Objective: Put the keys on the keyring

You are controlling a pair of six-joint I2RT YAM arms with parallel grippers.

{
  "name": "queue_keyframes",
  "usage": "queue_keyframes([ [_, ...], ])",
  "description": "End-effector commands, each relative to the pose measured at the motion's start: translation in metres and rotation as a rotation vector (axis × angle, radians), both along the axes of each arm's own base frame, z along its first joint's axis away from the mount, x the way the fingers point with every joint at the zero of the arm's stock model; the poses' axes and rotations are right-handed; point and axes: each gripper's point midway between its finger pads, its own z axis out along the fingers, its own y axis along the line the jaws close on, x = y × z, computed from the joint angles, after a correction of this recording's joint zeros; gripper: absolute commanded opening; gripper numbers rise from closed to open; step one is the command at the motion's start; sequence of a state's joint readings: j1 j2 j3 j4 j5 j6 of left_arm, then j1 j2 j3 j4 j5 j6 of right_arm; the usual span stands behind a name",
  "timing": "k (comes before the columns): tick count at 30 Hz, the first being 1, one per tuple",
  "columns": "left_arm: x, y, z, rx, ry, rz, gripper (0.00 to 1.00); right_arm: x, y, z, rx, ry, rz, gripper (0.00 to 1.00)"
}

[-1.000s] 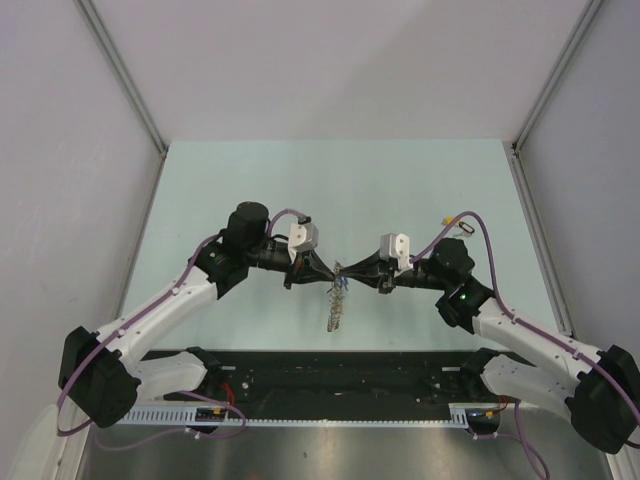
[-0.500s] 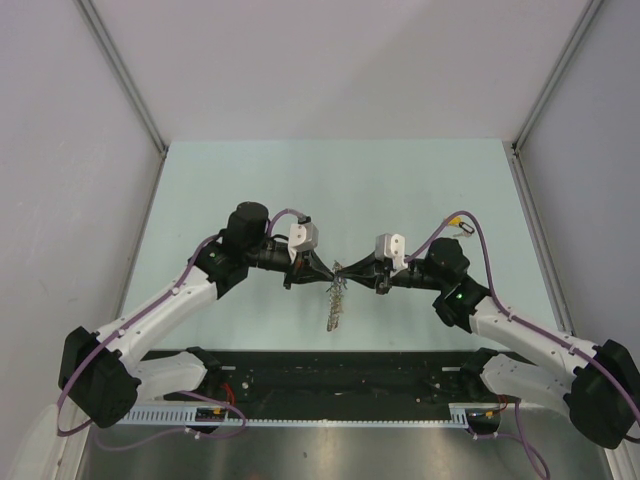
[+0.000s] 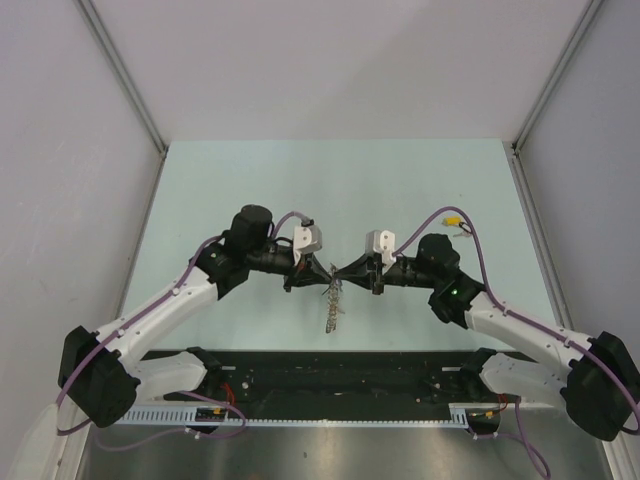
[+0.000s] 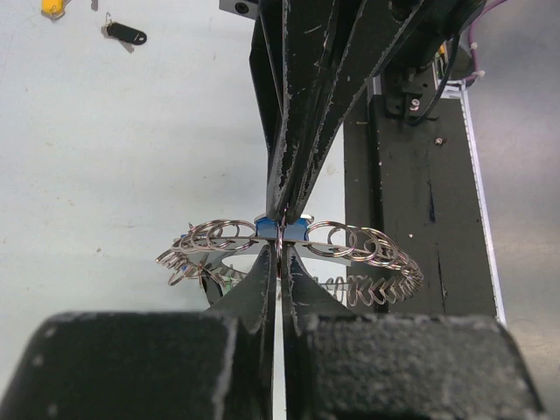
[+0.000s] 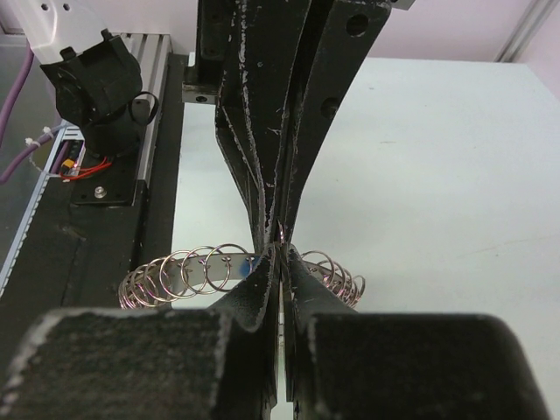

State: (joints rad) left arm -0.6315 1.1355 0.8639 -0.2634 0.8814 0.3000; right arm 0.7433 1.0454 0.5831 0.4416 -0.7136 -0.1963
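The keyring (image 3: pixel 334 300), a silver band edged with many small wire loops, hangs between my two grippers at the table's middle. My left gripper (image 3: pixel 325 271) is shut on its band; in the left wrist view the tips (image 4: pixel 279 249) pinch the keyring (image 4: pixel 359 243) at its near edge. My right gripper (image 3: pixel 346 272) meets it tip to tip and is shut on a thin loop by the blue key tag (image 4: pixel 265 228). In the right wrist view its tips (image 5: pixel 281 254) close at the keyring (image 5: pixel 188 267). A black-tagged key (image 4: pixel 127 35) and a yellow tag (image 4: pixel 52 6) lie on the table.
The yellow tag (image 3: pixel 452 215) and black tag (image 3: pixel 466 229) lie behind the right arm on the pale green table (image 3: pixel 250 180). The black base rail (image 3: pixel 340 375) runs along the near edge. Grey walls (image 3: pixel 60 150) close in both sides.
The right arm has moved left, and its wrist has come closer to the left gripper. The meeting point and the hanging keyring have shifted slightly left. Both grippers stay shut.
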Motion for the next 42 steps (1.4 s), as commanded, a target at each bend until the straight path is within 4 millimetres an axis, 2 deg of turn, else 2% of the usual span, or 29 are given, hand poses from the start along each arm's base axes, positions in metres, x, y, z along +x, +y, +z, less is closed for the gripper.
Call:
queue_keyframes([
  [1, 0.001, -0.013, 0.033, -0.059, -0.113, -0.043, 0.00, -0.002, 0.013, 0.033, 0.041, -0.065, 0.026, 0.00],
  [9, -0.004, -0.015, 0.032, -0.046, -0.097, -0.052, 0.00, -0.003, 0.022, 0.042, 0.030, -0.062, 0.037, 0.00],
  [18, -0.006, -0.015, 0.034, -0.026, -0.081, -0.040, 0.00, -0.004, 0.026, 0.038, -0.044, -0.036, 0.017, 0.05],
  [22, -0.008, -0.015, 0.041, -0.060, -0.095, -0.042, 0.00, -0.003, 0.020, 0.045, -0.046, -0.034, -0.015, 0.18],
  [28, -0.011, -0.015, 0.048, -0.085, -0.104, -0.040, 0.00, -0.005, 0.000, 0.061, -0.040, -0.050, -0.082, 0.37],
  [33, -0.012, -0.014, 0.051, -0.090, -0.108, -0.039, 0.00, -0.004, -0.013, 0.055, -0.081, -0.038, -0.122, 0.37],
  [35, -0.012, -0.014, 0.052, -0.092, -0.107, -0.040, 0.00, -0.005, -0.014, 0.058, -0.073, -0.052, -0.118, 0.36],
  [36, -0.012, -0.014, 0.052, -0.092, -0.109, -0.039, 0.00, -0.007, -0.016, 0.051, -0.099, -0.041, -0.111, 0.36],
  [42, -0.012, -0.014, 0.052, -0.091, -0.108, -0.039, 0.00, -0.007, -0.012, 0.049, -0.104, -0.056, -0.090, 0.34],
])
